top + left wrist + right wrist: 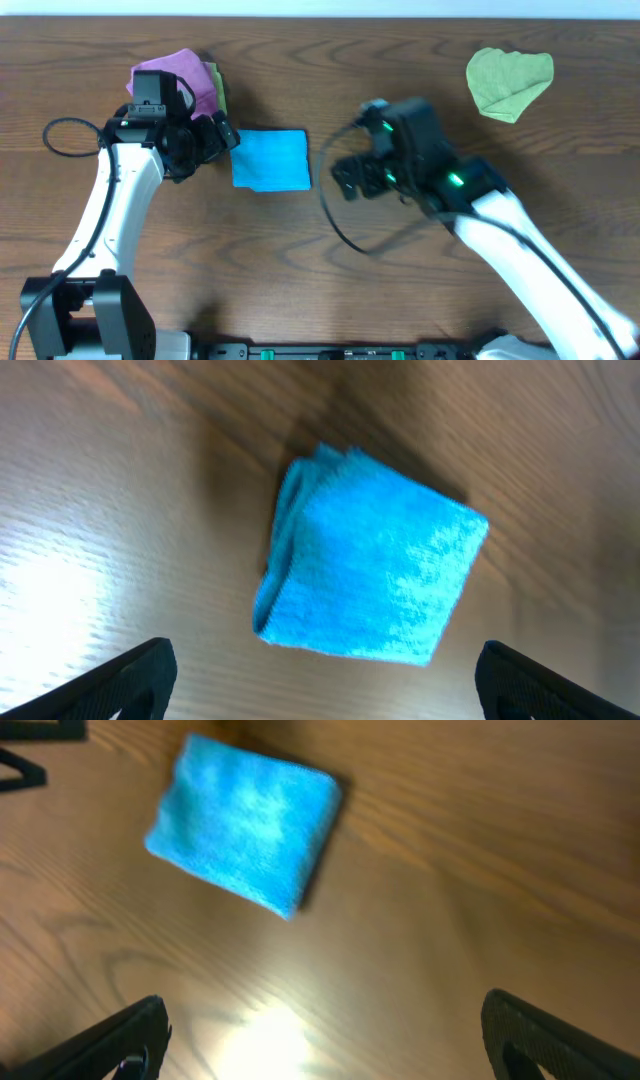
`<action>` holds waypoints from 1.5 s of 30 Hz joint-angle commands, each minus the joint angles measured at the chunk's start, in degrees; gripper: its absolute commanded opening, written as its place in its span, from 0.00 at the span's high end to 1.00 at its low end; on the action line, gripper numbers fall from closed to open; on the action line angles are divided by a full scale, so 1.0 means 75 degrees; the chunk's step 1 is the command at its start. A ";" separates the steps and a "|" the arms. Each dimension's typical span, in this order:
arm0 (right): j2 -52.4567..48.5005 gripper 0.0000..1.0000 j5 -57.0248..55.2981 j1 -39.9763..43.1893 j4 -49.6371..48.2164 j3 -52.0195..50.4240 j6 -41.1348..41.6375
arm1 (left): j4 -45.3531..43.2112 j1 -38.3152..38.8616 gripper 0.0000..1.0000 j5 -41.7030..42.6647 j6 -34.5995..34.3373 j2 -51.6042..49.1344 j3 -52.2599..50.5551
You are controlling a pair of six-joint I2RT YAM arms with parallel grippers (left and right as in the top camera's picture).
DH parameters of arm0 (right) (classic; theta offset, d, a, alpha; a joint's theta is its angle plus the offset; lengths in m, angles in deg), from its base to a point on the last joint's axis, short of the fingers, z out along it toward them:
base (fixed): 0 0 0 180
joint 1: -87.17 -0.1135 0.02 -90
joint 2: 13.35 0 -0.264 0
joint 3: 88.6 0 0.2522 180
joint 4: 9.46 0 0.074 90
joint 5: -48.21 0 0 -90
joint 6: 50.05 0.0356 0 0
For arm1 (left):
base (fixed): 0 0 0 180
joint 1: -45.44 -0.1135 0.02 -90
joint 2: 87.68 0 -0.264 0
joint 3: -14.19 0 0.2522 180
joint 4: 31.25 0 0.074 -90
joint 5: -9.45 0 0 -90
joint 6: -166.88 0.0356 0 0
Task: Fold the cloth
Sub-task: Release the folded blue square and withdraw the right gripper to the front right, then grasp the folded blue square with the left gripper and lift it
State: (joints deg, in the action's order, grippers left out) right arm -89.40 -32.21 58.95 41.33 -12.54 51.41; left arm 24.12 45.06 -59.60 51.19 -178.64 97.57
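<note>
Farthest to the left of the cloth, and a little beyond it, we see a pink-purple cloth lying bunched. Just beside the cloth's left edge hovers the left hand. Its wrist view shows the two fingers spread wide, with nothing between them and the cloth lying clear ahead.

The cloth itself lies flat on the wooden surface as a compact, nearly square packet, touching neither hand. In the left wrist view several layered edges show along one side, so we judge that it is already folded more than once and that little or nothing remains to do.

We expect it to be light, soft and limp, with no stiffness to hold a shape once lifted. The terry pile should grip the wood somewhat and give the fingers a sure hold. The risk, as we see it, is that a pinch on the top layer alone peels the packet open. If another fold or a tidy is wanted, we would take it at a corner of the layered side, closing through every layer, while the other hand takes the matching corner.

To the right of the cloth, near but apart from it, hangs the right hand, its fingers likewise wide and empty. Well to the right of the cloth, and beyond it, lies a lime-green cloth.
</note>
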 commanded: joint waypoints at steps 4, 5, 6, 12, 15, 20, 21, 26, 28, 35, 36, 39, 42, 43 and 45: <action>0.2760 0.01 -0.0134 0.0720 0.0152 -0.2218 0.0364 | -0.0216 -0.0047 0.04 0.0801 -0.0382 0.0102 -0.0915; 0.3334 0.01 -0.0134 0.0831 0.0230 -0.2573 0.0510 | -0.0391 -0.0047 0.04 0.0906 -0.0466 0.0102 -0.1169; 0.3931 0.01 -0.0134 0.0927 0.0329 -0.2900 0.0714 | -0.0580 -0.0047 0.04 0.1032 -0.0606 0.0102 -0.1405; 0.6586 0.01 -0.0143 0.1125 0.1192 -0.3879 0.1711 | -0.1810 -0.0047 0.04 0.1620 -0.1469 0.0099 -0.2419; 0.7624 0.01 -0.0254 0.1125 0.1740 -0.4033 0.1784 | -0.2463 -0.0041 0.04 0.1772 -0.1944 0.0099 -0.2876; 0.7953 0.01 -0.0309 0.1125 0.2049 -0.4036 0.1784 | -0.3424 0.0015 0.04 0.1760 -0.2664 0.0093 -0.3518; 0.7953 0.01 -0.0312 0.1125 0.2028 -0.4036 0.1784 | -0.3643 0.0052 0.04 0.1757 -0.2777 0.0090 -0.3634; 0.7953 0.01 -0.0309 0.1125 0.2040 -0.4033 0.1784 | -0.4654 0.0350 0.04 0.1399 -0.3541 0.0085 -0.4025; 0.7953 0.01 -0.0309 0.1125 0.2040 -0.4036 0.1784 | -0.4768 0.0501 0.04 0.1116 -0.3756 0.0082 -0.4036; 0.7953 0.01 -0.0306 0.1125 0.2040 -0.4033 0.1784 | -0.5406 0.0997 0.07 0.0507 -0.4392 -0.0087 -0.4036; 0.7953 0.01 -0.0309 0.1125 0.2040 -0.4033 0.1784 | -0.5482 0.1046 0.09 0.0449 -0.4453 -0.0140 -0.4033; 0.7953 0.01 -0.0309 0.1125 0.2040 -0.4033 0.1784 | -0.5727 0.1204 0.10 0.0335 -0.4663 -0.0373 -0.4036; 0.7953 0.01 -0.0309 0.1125 0.2040 -0.4036 0.1784 | -0.5954 0.1274 0.12 0.0353 -0.4876 -0.0659 -0.4033; 0.7953 0.01 -0.0309 0.1125 0.2040 -0.4036 0.1784 | -0.6021 0.1279 0.15 0.0353 -0.4908 -0.0743 -0.4033; 0.7953 0.01 -0.0309 0.1125 0.2040 -0.4036 0.1784 | -0.6172 0.1291 0.25 0.0341 -0.4957 -0.0842 -0.4033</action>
State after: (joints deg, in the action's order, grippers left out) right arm -30.06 -33.91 67.08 56.59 -42.44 63.89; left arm -22.37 54.39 -55.47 15.50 -182.31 67.72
